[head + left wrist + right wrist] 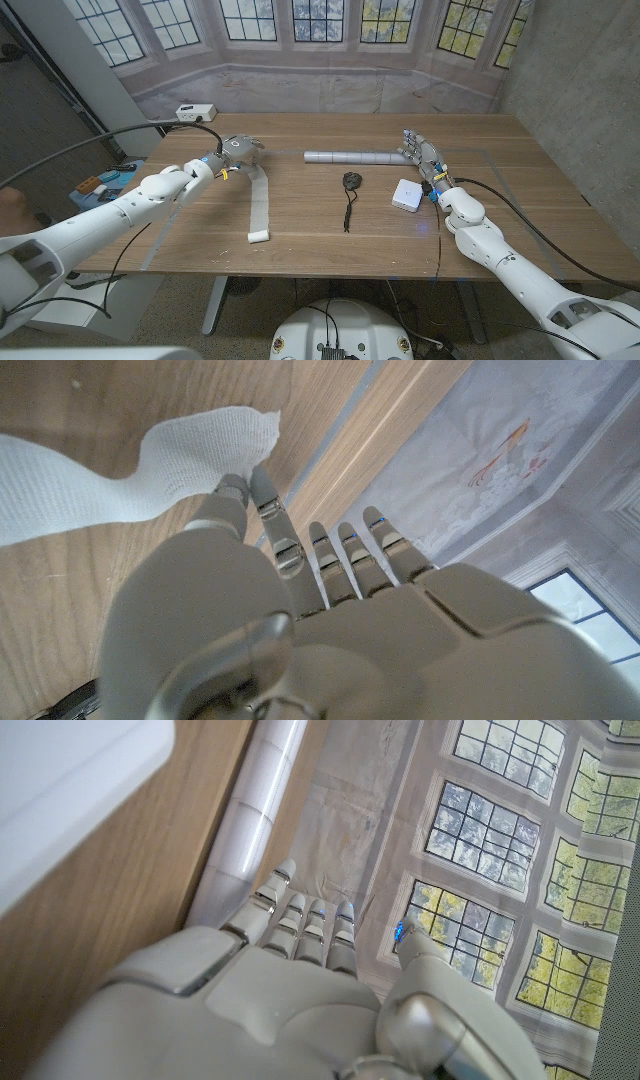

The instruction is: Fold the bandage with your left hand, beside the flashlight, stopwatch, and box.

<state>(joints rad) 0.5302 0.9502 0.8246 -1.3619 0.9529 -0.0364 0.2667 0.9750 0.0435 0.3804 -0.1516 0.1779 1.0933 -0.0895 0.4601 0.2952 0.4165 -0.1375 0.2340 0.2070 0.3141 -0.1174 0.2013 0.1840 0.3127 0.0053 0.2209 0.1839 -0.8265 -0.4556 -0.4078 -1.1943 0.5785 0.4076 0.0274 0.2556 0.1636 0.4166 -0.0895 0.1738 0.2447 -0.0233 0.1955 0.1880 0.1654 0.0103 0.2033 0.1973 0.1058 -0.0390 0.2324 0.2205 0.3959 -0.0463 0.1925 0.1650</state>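
pinching bandage point(120, 470) end, left hand point(260, 610), far length cropped

On my bench: one bandage point(260, 200), one flashlight point(352, 157), one stopwatch point(351, 181), one white box point(407, 194); my two hands, left point(236, 152) and right point(423, 157).

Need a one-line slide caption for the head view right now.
Left hand pinches one end of the bandage; flashlight, stopwatch and box lie alongside.
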